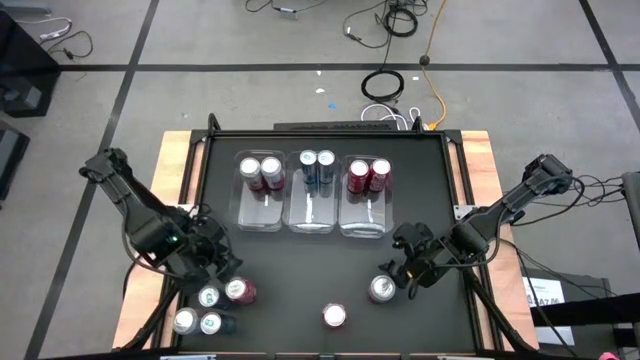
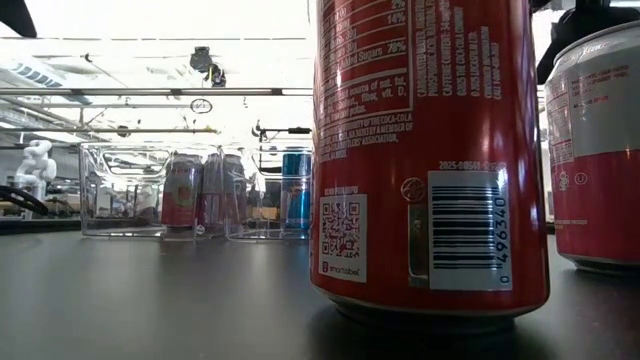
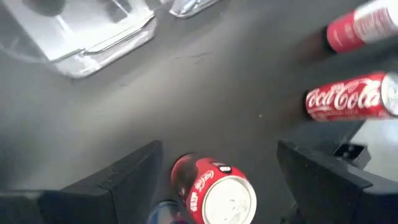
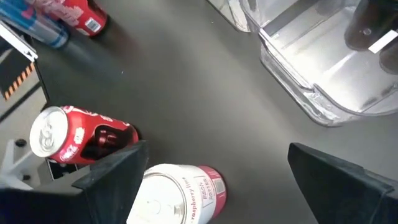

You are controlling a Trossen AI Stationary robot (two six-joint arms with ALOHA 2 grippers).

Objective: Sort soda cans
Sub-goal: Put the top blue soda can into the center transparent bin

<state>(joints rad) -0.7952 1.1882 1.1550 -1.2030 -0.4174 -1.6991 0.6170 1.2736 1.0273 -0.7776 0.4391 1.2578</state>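
Soda cans (image 1: 233, 291) sit below both open grippers.

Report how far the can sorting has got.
Done: six cans sit in the three clear bins, two per bin: pinkish, blue, red.
In hand: nothing gripped. The left gripper hovers open over a red can; the right gripper is open beside a white-and-pink can.
Left: six loose cans, counting those two, three front left and one front centre.
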